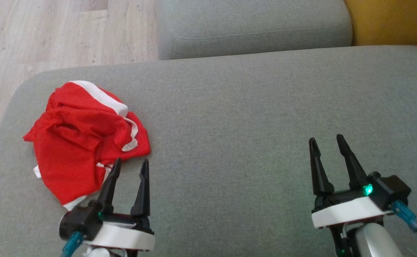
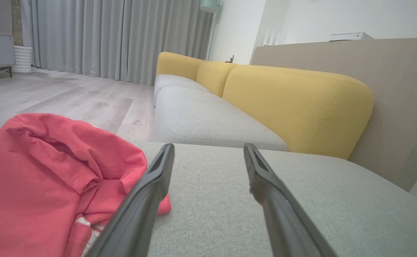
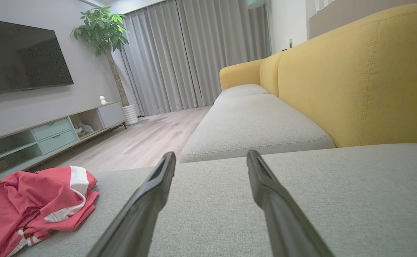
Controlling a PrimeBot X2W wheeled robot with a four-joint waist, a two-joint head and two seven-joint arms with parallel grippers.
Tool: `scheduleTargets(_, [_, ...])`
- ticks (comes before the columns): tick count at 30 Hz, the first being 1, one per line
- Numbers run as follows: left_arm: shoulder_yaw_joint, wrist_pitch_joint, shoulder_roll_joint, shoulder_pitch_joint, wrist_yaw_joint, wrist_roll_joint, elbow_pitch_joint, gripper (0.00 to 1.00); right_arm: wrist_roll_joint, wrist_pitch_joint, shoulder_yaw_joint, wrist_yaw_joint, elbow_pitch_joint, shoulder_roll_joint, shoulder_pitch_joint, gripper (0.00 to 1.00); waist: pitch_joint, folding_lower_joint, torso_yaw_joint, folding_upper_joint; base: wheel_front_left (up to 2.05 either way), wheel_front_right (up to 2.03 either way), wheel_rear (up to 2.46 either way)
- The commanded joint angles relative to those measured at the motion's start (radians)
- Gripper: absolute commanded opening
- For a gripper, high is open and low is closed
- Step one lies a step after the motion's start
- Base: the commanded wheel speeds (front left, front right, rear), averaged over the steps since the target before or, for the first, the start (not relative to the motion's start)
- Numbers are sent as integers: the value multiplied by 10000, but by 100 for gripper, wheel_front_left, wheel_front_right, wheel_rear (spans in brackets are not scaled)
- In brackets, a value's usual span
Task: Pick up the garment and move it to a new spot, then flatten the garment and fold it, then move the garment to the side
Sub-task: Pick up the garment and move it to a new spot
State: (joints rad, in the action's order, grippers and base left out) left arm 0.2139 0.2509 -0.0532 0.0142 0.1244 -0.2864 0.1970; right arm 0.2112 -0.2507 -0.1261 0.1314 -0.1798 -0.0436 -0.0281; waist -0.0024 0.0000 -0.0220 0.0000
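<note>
Currently crumpled red-and-white mesh garment [image 1: 83, 135] sits on grey sofa cushion [image 1: 247, 125] just left-forward of the left claw [image 1: 130, 163], jaws apart, empty; right claw [image 1: 326, 138], also apart, is well off, so left arm's nearer.

Garment [image 2: 51, 178] cut off by left and bottom edges in left wrist view; near corner hidden behind left fingers [image 2: 153, 189]. Right wrist view: cropped at lower left.

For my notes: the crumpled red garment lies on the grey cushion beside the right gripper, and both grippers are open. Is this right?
No. The head view shows the red garment beside the left gripper, not the right gripper. It is crumpled on the grey cushion, and both are open.
</note>
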Motion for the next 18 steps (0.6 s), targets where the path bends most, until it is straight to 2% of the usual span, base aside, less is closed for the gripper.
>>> scheduleTargets(1, [-458,109,23,335,38,-16,-294,100,58,-111,-302,-7,276,-66,-225,100,-9,0,57,0,0,0,0])
scheduleTargets(9, [-866,109,28,218,52,-142,-176,100,195,-111,-619,-7,253,-66,-171,100,-138,0,646,0,0,0,0])
scheduleTargets(18, [-1230,109,29,11,56,-97,-102,100,-32,-111,-1282,-7,189,-66,-173,100,-355,0,1802,0,0,0,0])
